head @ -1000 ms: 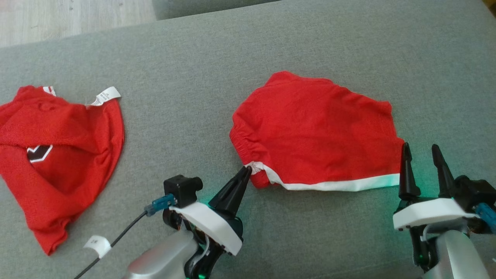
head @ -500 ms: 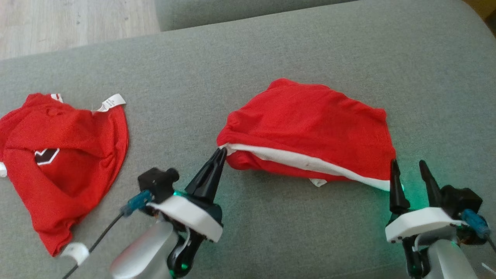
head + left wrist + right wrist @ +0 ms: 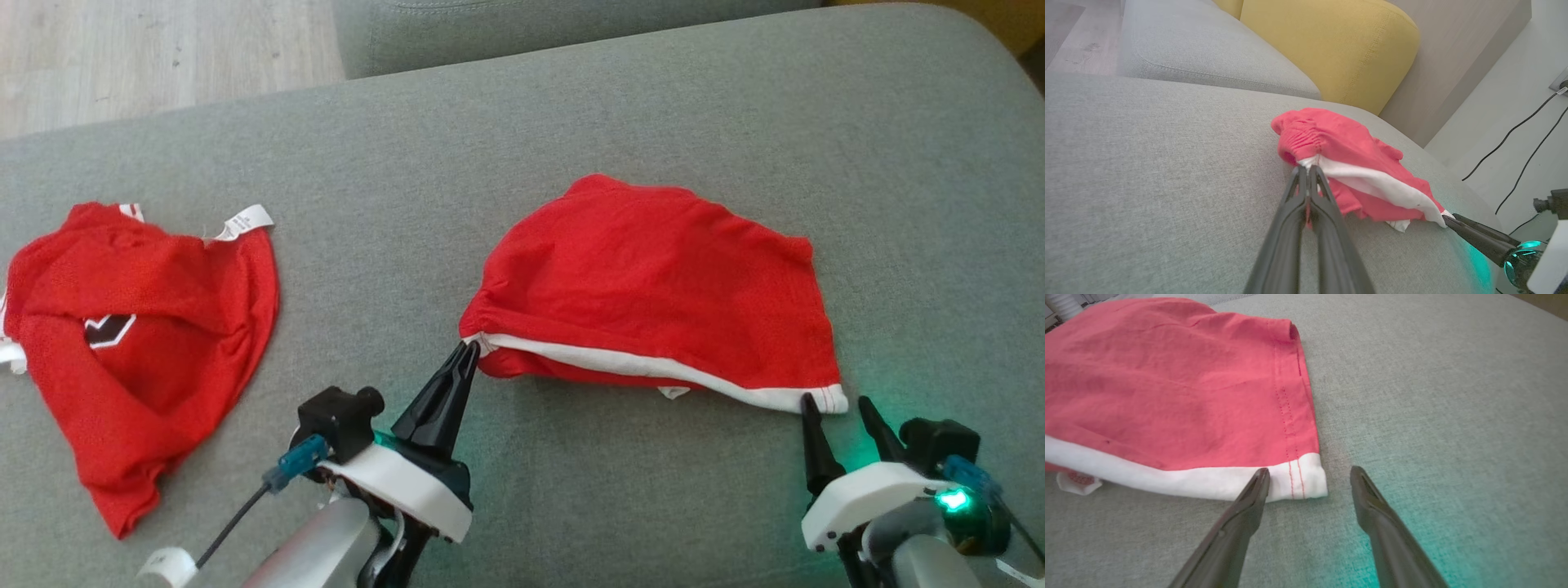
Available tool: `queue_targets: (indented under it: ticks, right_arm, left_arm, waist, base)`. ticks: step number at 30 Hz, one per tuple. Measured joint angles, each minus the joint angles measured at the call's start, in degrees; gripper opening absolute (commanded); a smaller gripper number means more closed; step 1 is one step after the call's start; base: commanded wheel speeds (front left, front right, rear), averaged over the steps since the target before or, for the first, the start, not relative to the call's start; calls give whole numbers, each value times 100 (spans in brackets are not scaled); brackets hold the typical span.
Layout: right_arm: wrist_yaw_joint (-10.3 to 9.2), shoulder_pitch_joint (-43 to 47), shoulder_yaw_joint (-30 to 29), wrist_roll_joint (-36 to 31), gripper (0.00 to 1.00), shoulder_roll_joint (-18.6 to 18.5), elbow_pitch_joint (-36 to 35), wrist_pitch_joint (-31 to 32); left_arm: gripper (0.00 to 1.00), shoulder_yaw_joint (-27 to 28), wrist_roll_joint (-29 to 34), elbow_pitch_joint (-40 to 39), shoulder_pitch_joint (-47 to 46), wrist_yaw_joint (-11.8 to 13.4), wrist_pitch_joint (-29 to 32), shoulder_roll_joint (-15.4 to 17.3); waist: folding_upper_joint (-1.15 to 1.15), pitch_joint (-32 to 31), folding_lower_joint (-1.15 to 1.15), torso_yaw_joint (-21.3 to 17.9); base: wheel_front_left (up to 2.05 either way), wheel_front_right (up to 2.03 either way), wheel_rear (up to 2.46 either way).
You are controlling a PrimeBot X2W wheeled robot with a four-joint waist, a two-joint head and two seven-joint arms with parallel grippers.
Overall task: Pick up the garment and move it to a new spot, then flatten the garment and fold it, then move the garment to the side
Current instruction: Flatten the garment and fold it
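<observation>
Left end effector [image 3: 469, 349] of mine is clamped on the garment [image 3: 653, 278] at its white hem corner to lift it, while my right end effector [image 3: 835, 402] stands open astride the opposite corner.

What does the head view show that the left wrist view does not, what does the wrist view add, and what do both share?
Head view adds: a second garment, red and crumpled, at the left, with a white label. Left wrist view adds: a yellow cushion beyond the sofa's far edge. Both: the left gripper shut on the garment's white-hemmed corner, the right gripper at its other corner, the grey sofa.
</observation>
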Motion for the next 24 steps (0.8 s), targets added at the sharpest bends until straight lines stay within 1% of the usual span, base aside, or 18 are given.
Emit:
queue_targets:
  ticks: [5, 6, 7, 8, 12, 15, 20, 24]
  right_arm:
    - [0, -8, 18, 10, 100, 0, 82, 1]
    - [0, -13, 27, 33, 81, 0, 93, 1]
    - [0, -18, 40, 45, 25, 0, 102, 10]
    - [1, -20, 54, 65, 0, 0, 115, 24]
    - [0, -22, 133, 91, 0, 1, 122, 30]
    - [0, -25, 182, 232, 0, 0, 24, -177]
    - [0, -202, 355, 426, 0, -1, -570, -468]
    - [1, -551, 487, 480, 0, -3, -1226, -489]
  left_arm:
    - [0, -3, 0, -2, -1, 0, 0, -7]
    - [0, -4, 0, -1, -1, 0, 0, -7]
    - [0, -4, 0, 0, -1, 0, 0, -5]
    - [0, -3, 0, 3, -1, 0, 0, -5]
    - [0, 70, 54, 74, -1, 0, 0, 3]
    - [0, 178, 151, 103, 0, 0, 0, 11]
    - [0, 475, 417, 34, -12, 0, 0, 129]
    - [0, 561, 548, -125, -197, 0, 0, 365]
  waist:
    - [0, -15, 0, 29]
    - [0, -17, 0, 35]
    - [0, -20, 0, 40]
    - [0, -24, 0, 45]
    - [0, -50, 0, 50]
    - [0, -91, 0, 37]
    - [0, -199, 0, 6]
    - [0, -298, 0, -8]
  base:
    - [0, 0, 0]
    - [0, 0, 0]
    - [0, 0, 0]
    - [0, 0, 0]
    - [0, 0, 0]
    - [0, 0, 0]
    - [0, 0, 0]
    - [0, 0, 0]
